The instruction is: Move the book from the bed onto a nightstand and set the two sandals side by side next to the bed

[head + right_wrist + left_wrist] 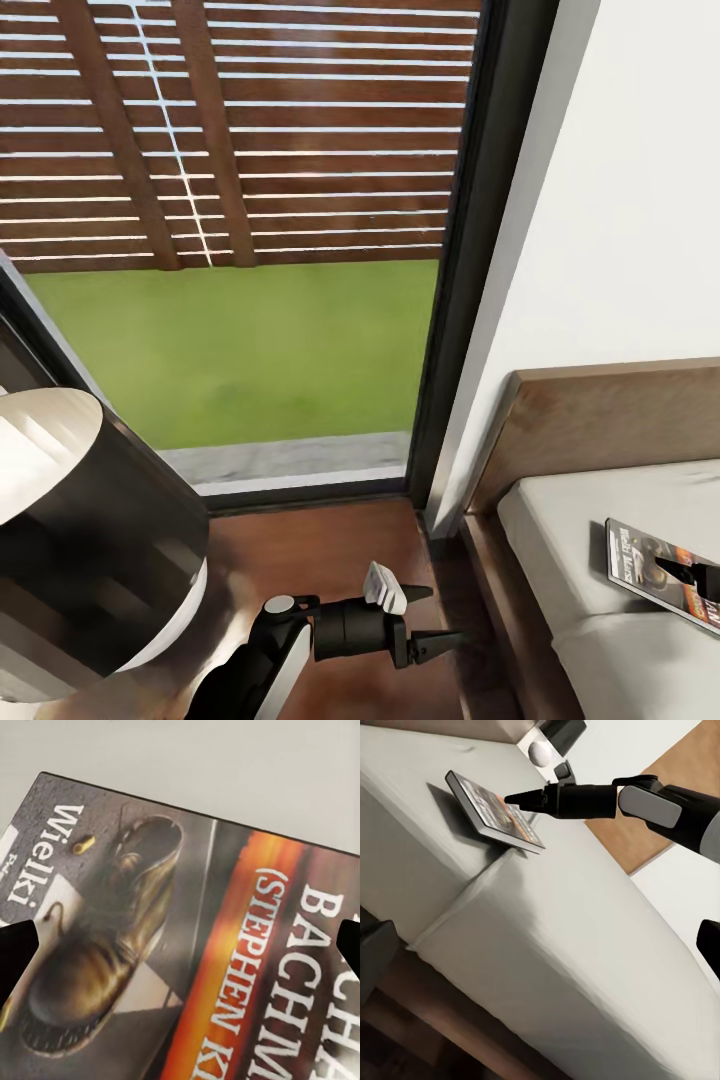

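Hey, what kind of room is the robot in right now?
Most likely a bedroom: a bed with a wooden headboard and pale mattress, a book lying on it, and a tall dark-framed window looking onto grass.

A slatted wooden fence stands beyond a green lawn, with a pale paved strip along its near edge. At eight o'clock sits what looks like a lampshade, dark-sided and pale-rimmed.

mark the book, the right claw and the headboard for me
book (pixel 650 568): head view, middle of the cover, lying on the mattress.
right claw (pixel 514 799): left wrist view, fingertips over the book's cover.
headboard (pixel 600 420): head view, brown wood face above the mattress.
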